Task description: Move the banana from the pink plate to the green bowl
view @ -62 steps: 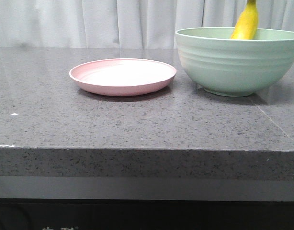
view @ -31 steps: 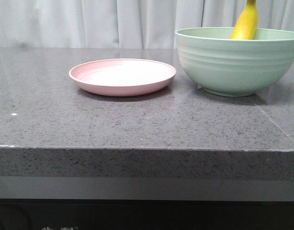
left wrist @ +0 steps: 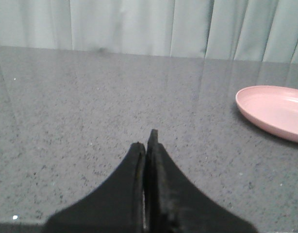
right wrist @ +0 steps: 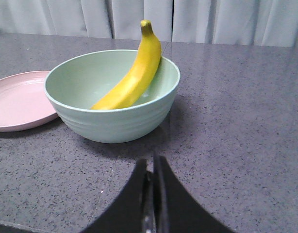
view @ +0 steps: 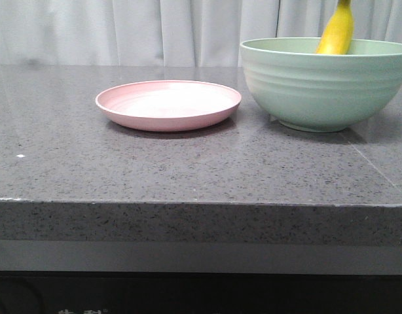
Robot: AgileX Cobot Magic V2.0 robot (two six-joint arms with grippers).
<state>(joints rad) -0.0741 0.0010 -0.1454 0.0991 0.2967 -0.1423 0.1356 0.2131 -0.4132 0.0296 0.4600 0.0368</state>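
The left gripper (left wrist: 146, 141) has its jaws pressed together with nothing between them, held up in front of the bare grey stone table (left wrist: 91, 111), with the pink plate (left wrist: 277, 110) off to one side. The right gripper (right wrist: 150, 162) is likewise closed and holds nothing; it sits in front of the green bowl (right wrist: 115, 119).

The banana (right wrist: 132, 73) lies inside the green bowl, one end down in the basin and its stem end leaning on the rim and poking above it. The pink plate stands just beside the bowl, not touching it.

Against the front view of a second ago, nothing has visibly moved: plate, bowl and banana (view: 336, 29) keep their places.

White characters show at the bottom edge below the table front, too cropped to read.
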